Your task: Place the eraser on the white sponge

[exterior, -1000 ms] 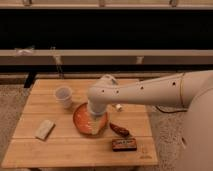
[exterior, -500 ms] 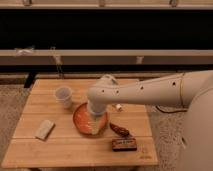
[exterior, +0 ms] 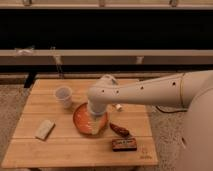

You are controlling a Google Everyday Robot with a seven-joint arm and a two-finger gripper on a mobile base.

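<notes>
The eraser point(exterior: 124, 144), a dark block with an orange-tan band, lies near the front right edge of the wooden table point(exterior: 60, 150). The white sponge point(exterior: 44, 129), a cream pad, lies at the front left of the table. My gripper point(exterior: 96, 120) hangs from the white arm over the orange plate point(exterior: 80, 120), between the two and apart from both. The arm's wrist hides most of it.
A translucent white cup point(exterior: 63, 96) stands at the back left of the table. A reddish-brown curved object point(exterior: 119, 129) lies just right of the plate, above the eraser. A small white item point(exterior: 119, 106) lies behind the arm. Light railings run behind the table.
</notes>
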